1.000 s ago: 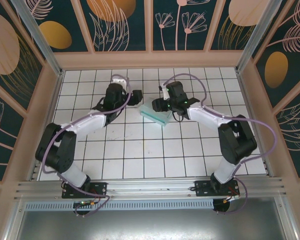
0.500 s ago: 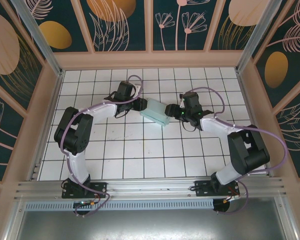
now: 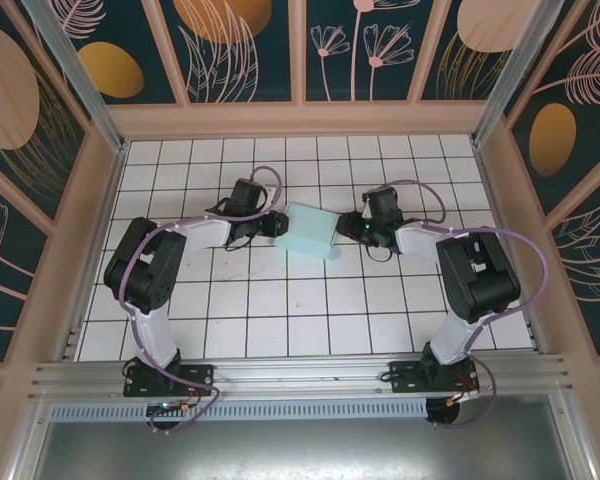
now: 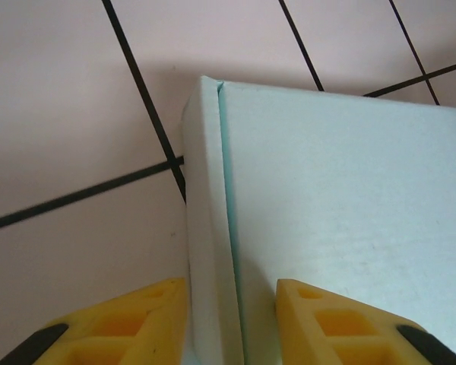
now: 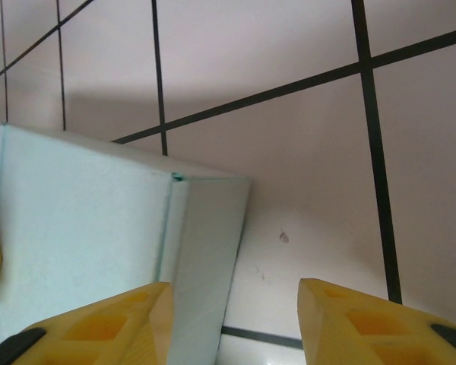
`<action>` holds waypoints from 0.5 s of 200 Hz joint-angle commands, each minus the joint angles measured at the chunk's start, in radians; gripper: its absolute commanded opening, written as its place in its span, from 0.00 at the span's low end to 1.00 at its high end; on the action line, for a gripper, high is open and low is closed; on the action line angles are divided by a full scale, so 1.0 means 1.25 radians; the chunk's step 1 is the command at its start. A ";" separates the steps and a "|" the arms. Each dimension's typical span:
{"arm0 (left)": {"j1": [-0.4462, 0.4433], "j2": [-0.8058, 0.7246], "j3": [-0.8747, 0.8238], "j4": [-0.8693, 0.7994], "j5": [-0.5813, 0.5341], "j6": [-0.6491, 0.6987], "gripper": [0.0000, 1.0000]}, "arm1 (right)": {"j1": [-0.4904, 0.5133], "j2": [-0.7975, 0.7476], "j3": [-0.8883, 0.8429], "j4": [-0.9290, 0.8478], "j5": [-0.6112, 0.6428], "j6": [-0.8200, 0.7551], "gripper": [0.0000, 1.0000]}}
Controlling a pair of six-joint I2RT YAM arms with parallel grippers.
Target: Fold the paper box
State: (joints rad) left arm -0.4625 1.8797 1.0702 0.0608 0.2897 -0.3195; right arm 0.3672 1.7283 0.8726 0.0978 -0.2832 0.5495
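from where i'm standing, both arms are reaching out from the metal rail (image 3: 300, 372) at the near edge, elbows spread wide, so that they are meeting the paper box (image 3: 308, 232) from opposite ends. the box is lying about mid-table (image 3: 280, 320), a little towards the far side. it is looking almost closed up into a shallow block, broad face upward and slightly askew to the grid.

the left gripper (image 3: 273, 224) is sitting right at the box's left end. in its own camera its yellow fingers (image 4: 106, 327) are straddling the narrow folded side wall, one outside it and one over the broad face. i'm guessing it is steadying or pressing that wall, but i cannot tell whether the jaws are actually biting the card.

the right gripper (image 3: 343, 224) is hanging at the right end with jaws parted, one finger beside the corner wall and the other standing off over bare table. it is gripping nothing, and is probably serving as a stop against sliding.

the surface is showing white squares ruled in black. beyond it a pale pink frame (image 3: 300, 118) is running round. dark teal wall panels (image 3: 250, 60) with gold discs and line-drawn plants are closing in the far side.
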 commanded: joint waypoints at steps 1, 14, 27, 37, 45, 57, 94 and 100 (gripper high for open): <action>0.004 -0.023 -0.035 0.011 0.018 -0.025 0.34 | -0.011 0.036 0.047 0.006 -0.021 -0.030 0.45; 0.004 -0.027 -0.045 0.025 0.029 -0.034 0.33 | -0.014 0.056 0.067 0.000 -0.026 -0.042 0.44; 0.005 -0.027 -0.045 0.031 0.037 -0.041 0.32 | -0.018 0.076 0.090 -0.007 -0.024 -0.053 0.44; 0.004 -0.025 -0.044 0.034 0.042 -0.046 0.31 | -0.026 0.090 0.102 -0.013 -0.023 -0.058 0.44; 0.004 -0.024 -0.045 0.039 0.044 -0.050 0.30 | -0.032 0.096 0.112 -0.020 -0.023 -0.061 0.44; 0.004 -0.028 -0.045 0.044 0.044 -0.055 0.30 | -0.037 0.088 0.123 -0.023 -0.024 -0.069 0.44; 0.004 -0.064 -0.047 0.085 0.029 -0.077 0.48 | -0.046 0.008 0.117 -0.019 0.038 -0.087 0.54; 0.004 -0.068 -0.045 0.090 0.026 -0.081 0.49 | -0.046 0.000 0.113 -0.015 0.035 -0.088 0.56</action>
State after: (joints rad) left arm -0.4618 1.8507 1.0183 0.1204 0.3252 -0.3935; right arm 0.3161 1.8076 1.0035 0.0811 -0.2798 0.4713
